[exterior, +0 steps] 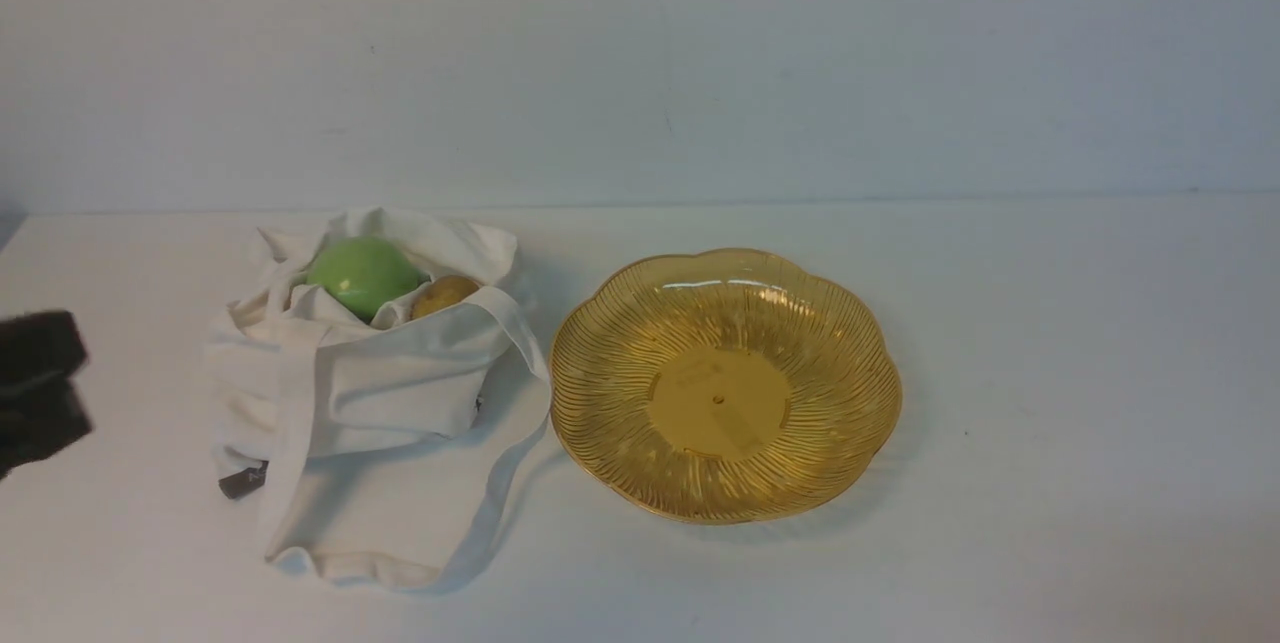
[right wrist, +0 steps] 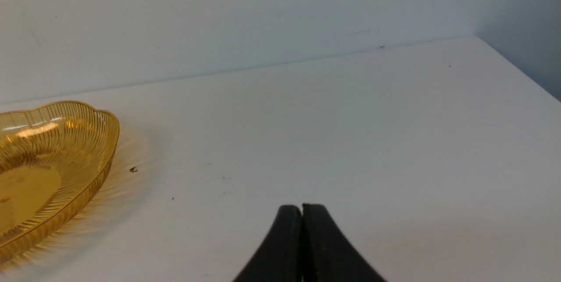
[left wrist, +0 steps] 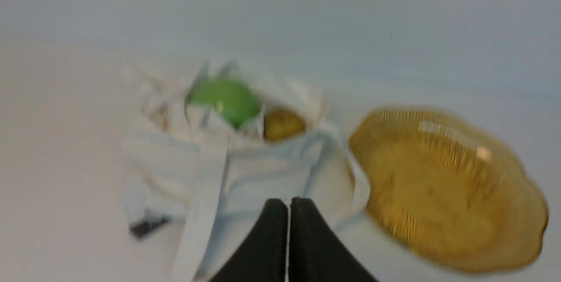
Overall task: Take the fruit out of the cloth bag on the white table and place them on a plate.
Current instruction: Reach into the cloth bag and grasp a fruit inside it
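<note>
White table [exterior: 1050,373], pale wall [exterior: 640,63] behind. My left gripper [left wrist: 288,205] is closed, blurred; my right [right wrist: 302,212] closed too, its base cut off. Green apple [exterior: 365,277] and brownish fruit [exterior: 445,295] sit in the cloth bag [exterior: 400,393], undersides hidden by folds. Amber plate [exterior: 718,403] beside it.

- Scalloped plate [exterior: 720,403]: transp. amber glass or plastic, can't tell which; glossy, ribbed, w/ smooth centre
- Tote bag [exterior: 400,403], left of plate: soft matt cloth, creased
- Green apple [exterior: 364,277], left of plate: smooth, glossy
- Tabletop [exterior: 1050,403] under plate: smooth, low sheen
- Tag [exterior: 243,480], left of plate: dark, matt
</note>
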Available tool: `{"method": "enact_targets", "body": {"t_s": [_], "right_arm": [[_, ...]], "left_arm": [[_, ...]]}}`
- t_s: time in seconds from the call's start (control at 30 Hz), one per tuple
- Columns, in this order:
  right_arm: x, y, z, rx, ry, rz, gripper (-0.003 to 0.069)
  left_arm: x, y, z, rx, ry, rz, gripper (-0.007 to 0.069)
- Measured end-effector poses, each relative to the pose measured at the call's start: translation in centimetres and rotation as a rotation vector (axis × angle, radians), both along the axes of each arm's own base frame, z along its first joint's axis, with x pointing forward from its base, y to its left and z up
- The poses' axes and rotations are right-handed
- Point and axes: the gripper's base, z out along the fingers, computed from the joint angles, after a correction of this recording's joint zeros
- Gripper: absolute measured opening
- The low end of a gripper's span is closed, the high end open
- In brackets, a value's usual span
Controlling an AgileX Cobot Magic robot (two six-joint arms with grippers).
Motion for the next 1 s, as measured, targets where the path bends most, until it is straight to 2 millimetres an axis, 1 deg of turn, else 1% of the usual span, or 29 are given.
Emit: {"method": "enact_targets", "body": {"t_s": [0.07,0.1,0.2,0.33,0.4,0.43,0.6,0.63,0.73,0.77,0.8,0.83,0.87,0.9,0.93,0.97,1.0], "right_arm": [[0.0,0.0,0.0,0.000,0.000,0.000,-0.0015],[0.0,0.0,0.0,0.000,0.000,0.000,-0.0015],[0.0,0.0,0.0,0.000,0.000,0.000,-0.0015],[0.0,0.0,0.0,0.001,0.000,0.000,-0.0015],[0.0,0.0,0.0,0.001,0.000,0.000,-0.0015],[0.0,0.0,0.0,0.001,0.000,0.000,-0.0015],[0.0,0.0,0.0,0.001,0.000,0.000,-0.0015],[0.0,0.0,0.0,0.001,0.000,0.000,-0.0015],[0.0,0.0,0.0,0.001,0.000,0.000,-0.0015],[0.0,0.0,0.0,0.001,0.000,0.000,-0.0015],[0.0,0.0,0.0,0.001,0.000,0.000,-0.0015],[0.0,0.0,0.0,0.001,0.000,0.000,-0.0015],[0.0,0.0,0.0,0.002,0.000,0.000,-0.0015],[0.0,0.0,0.0,0.001,0.000,0.000,-0.0015],[0.0,0.0,0.0,0.001,0.000,0.000,-0.0015],[0.0,0.0,0.0,0.001,0.000,0.000,-0.0015],[0.0,0.0,0.0,0.001,0.000,0.000,-0.0015]], "left_arm": [[2.4,-0.3,0.0,0.024,0.149,-0.030,-0.0008],[2.6,-0.3,-0.1,0.029,0.168,-0.034,-0.0008],[6.3,-0.6,-0.1,0.069,0.269,-0.074,-0.0008],[11.3,-0.9,-0.4,0.120,0.322,-0.123,-0.0008],[13.3,-1.1,-0.8,0.141,0.341,-0.144,-0.0008],[14.9,-1.2,-1.2,0.156,0.349,-0.159,-0.0008],[19.9,-1.4,-2.5,0.207,0.347,-0.204,0.0001],[20.6,-1.5,-2.9,0.211,0.350,-0.206,0.0008],[22.9,-1.6,-3.9,0.214,0.343,-0.201,0.0066],[23.7,-1.6,-4.4,0.214,0.335,-0.197,0.0105],[24.3,-1.6,-4.8,0.215,0.331,-0.194,0.0146],[24.4,-1.6,-5.0,0.215,0.336,-0.194,0.0146],[25.6,-1.6,-5.9,0.223,0.327,-0.188,0.0257],[26.0,-1.6,-6.5,0.232,0.327,-0.186,0.0314],[26.1,-1.6,-6.6,0.233,0.327,-0.186,0.0325],[26.6,-1.5,-7.2,0.240,0.326,-0.183,0.0372],[27.2,-1.5,-8.0,0.252,0.317,-0.177,0.0472]]}}
